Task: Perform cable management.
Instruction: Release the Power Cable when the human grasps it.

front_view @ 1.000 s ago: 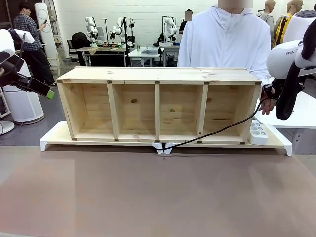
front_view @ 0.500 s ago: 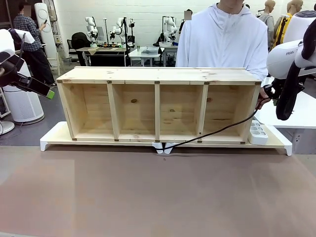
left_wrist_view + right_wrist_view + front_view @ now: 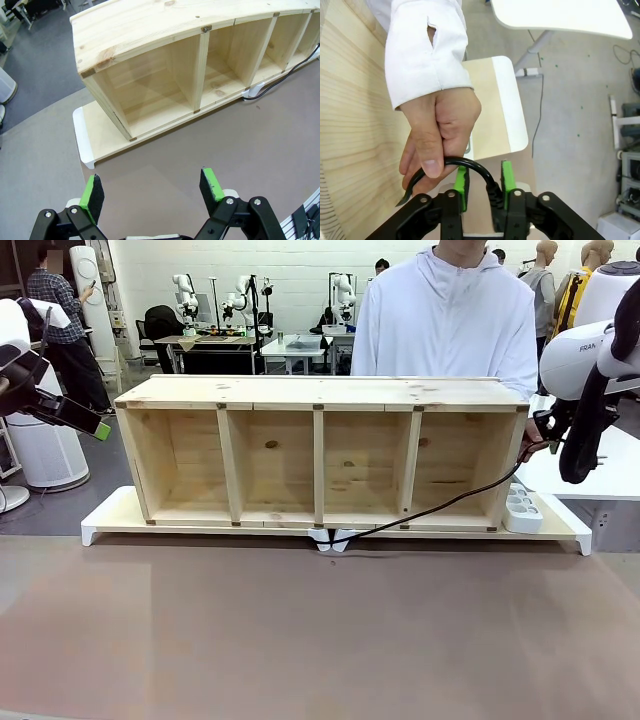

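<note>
At the far right end of the wooden shelf [image 3: 322, 450], past its last compartment, I have the right gripper [image 3: 482, 186] meeting the person's hand [image 3: 440, 135], and I read this as the handover step: the cable [image 3: 470, 167] arches between us, one end pinched under the person's thumb, the other dropping between my green pads. The pads stand a little apart with the cord's thick moulded end between them and against the right pad; whether they truly clamp it or are letting go I cannot tell. In the front view the cable [image 3: 440, 505] runs on a long diagonal, from the white clips at the near edge of the white base board [image 3: 110, 515] under the shelf's middle, up and to the right toward the hand, passing just above the white power strip [image 3: 522, 510]. Its long axis lies left-near to right-far, and the free end at the gripper points back toward my wrist. The next move, as I judge it, calls for settling who holds the cord before pulling any slack. My left gripper [image 3: 152, 187] hangs spread wide and empty over the brown table [image 3: 210, 150], near the shelf's left end.
</note>
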`<state>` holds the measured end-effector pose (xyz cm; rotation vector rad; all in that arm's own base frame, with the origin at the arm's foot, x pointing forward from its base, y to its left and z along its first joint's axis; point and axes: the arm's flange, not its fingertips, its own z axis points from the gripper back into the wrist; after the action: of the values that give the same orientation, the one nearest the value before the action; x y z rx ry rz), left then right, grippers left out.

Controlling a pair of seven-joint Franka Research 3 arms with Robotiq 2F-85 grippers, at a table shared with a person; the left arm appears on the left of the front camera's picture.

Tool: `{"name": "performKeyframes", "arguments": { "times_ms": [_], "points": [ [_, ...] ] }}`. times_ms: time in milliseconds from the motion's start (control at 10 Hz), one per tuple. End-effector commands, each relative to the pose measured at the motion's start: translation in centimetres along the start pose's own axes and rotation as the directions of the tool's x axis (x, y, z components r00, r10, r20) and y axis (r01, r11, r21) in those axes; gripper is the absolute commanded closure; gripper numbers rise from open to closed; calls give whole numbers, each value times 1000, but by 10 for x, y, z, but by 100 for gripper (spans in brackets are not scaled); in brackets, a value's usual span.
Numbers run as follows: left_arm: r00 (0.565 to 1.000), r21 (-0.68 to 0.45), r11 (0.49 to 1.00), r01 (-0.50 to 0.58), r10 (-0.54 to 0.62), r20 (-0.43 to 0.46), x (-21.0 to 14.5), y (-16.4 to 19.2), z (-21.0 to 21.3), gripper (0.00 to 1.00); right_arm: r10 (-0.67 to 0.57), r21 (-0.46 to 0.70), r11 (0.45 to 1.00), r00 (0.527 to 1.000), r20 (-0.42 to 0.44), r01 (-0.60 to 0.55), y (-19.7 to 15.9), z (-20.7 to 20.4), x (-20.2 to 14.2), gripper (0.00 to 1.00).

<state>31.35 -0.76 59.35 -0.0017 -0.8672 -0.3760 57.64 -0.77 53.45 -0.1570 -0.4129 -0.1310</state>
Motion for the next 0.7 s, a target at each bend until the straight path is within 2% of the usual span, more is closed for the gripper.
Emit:
{"name": "performKeyframes", "arguments": {
  "times_ms": [0, 100, 200, 300, 400, 600],
  "points": [
    [1000, 4, 1000, -7, 7, 8, 1, 1, -2, 0, 5, 1, 1000, 1000, 20, -5, -1, 0, -3, 63],
    [1000, 4, 1000, -7, 7, 8, 1, 1, -2, 0, 9, 3, 1000, 1000, 26, -9, -1, 0, -4, 27],
    [1000, 4, 1000, -7, 7, 8, 1, 1, -2, 0, 12, 8, 1000, 1000, 26, -12, -1, 0, -5, 43],
    [1000, 4, 1000, -7, 7, 8, 1, 1, -2, 0, 4, 13, 1000, 1000, 19, -5, -2, 0, -4, 7],
    [1000, 4, 1000, -7, 7, 8, 1, 1, -2, 0, -18, 18, 1000, 999, 38, 18, -3, 0, -4, 23],
    [1000, 4, 1000, -7, 7, 8, 1, 1, -2, 0, 0, 2, 1000, 1000, 8, 0, 0, 2, 1, 23]
  ]
}}
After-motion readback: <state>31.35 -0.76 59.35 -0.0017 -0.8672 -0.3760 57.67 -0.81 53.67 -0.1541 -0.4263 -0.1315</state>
